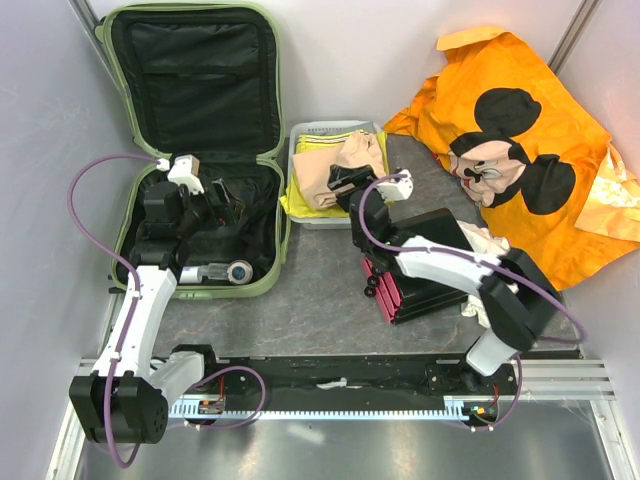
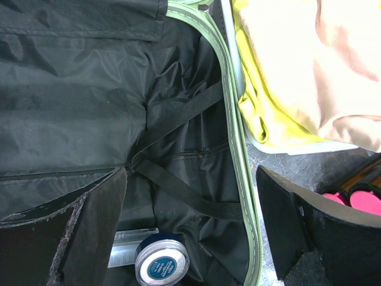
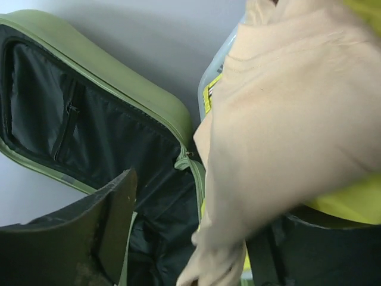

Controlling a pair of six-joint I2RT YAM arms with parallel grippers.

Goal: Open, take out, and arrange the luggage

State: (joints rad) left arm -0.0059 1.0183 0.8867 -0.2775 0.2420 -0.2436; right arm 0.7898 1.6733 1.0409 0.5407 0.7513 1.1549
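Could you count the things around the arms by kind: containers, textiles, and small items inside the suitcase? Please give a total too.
Containers: 3 (green suitcase, white mesh basket, black drawer box)
Textiles: 4 (orange Mickey Mouse cloth, yellow garment, beige garment, white cloth)
Small items in suitcase: 2 (round tin, silvery tube)
Total: 9

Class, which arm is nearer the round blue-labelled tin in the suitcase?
Left. The left arm reaches into the luggage, its jaws near the tin; the right arm reaches over the basket, outside the luggage.
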